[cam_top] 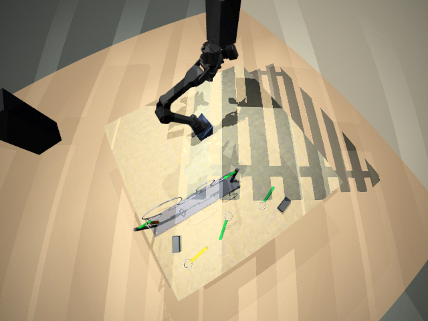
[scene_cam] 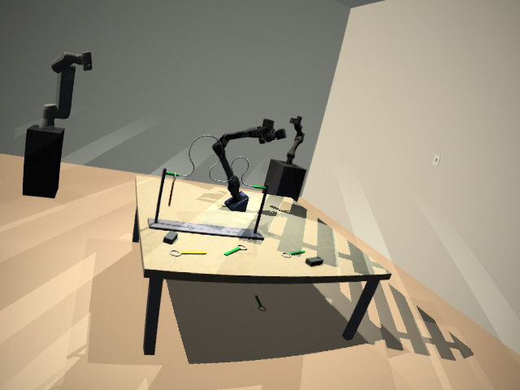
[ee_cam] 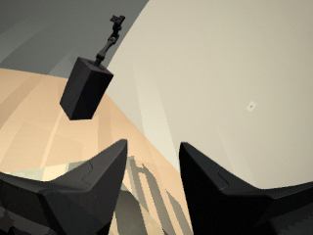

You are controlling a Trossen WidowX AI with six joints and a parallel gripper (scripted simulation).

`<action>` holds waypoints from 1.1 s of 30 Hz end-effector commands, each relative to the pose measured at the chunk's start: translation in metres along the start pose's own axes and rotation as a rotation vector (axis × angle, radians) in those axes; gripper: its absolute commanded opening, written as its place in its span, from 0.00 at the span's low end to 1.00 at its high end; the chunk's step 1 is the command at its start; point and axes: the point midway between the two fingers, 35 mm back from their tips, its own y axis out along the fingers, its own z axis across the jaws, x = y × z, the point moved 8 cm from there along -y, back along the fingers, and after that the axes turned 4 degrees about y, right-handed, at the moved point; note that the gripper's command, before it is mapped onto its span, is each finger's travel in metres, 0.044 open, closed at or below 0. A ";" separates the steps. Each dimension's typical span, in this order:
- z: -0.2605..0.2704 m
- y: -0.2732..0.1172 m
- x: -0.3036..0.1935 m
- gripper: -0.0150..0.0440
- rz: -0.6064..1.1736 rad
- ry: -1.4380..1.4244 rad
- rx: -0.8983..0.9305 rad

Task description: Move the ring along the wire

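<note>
The ring [scene_cam: 175, 178] hangs on the green part [scene_cam: 169, 173] [cam_top: 142, 225] by the left post [scene_cam: 159, 199] in the exterior view. Its orange handle [scene_cam: 171, 195] [cam_top: 155, 222] points down. The other green part [scene_cam: 259, 187] [cam_top: 229, 174] is by the right post [scene_cam: 261, 210]. The thin grey wire [scene_cam: 205, 135] loops up and down between them. My gripper [ee_cam: 153, 147] is partly open, with nothing between its fingers. It is up in the air, well away from the ring and handle; the wrist view shows neither.
On the table [scene_cam: 235, 268] [cam_top: 138, 148] lie a yellow-handled ring tool [scene_cam: 192, 253] [cam_top: 198, 254], two green-handled ones [scene_cam: 231, 251] [scene_cam: 298, 253] and two dark blocks [scene_cam: 170, 237] [scene_cam: 314, 261]. The posts stand on a grey base [scene_cam: 205, 229]. Another arm stands on a black pedestal [ee_cam: 87, 90] [scene_cam: 285, 178] beyond.
</note>
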 end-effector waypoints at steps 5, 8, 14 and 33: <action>-0.036 -0.062 -0.011 0.53 -0.018 -0.089 -0.276; -0.052 -0.089 -0.018 0.53 -0.033 -0.069 -0.384; -0.079 -0.147 -0.033 0.53 -0.068 -0.002 -0.589; -0.084 -0.335 -0.087 0.53 -0.144 0.151 -1.250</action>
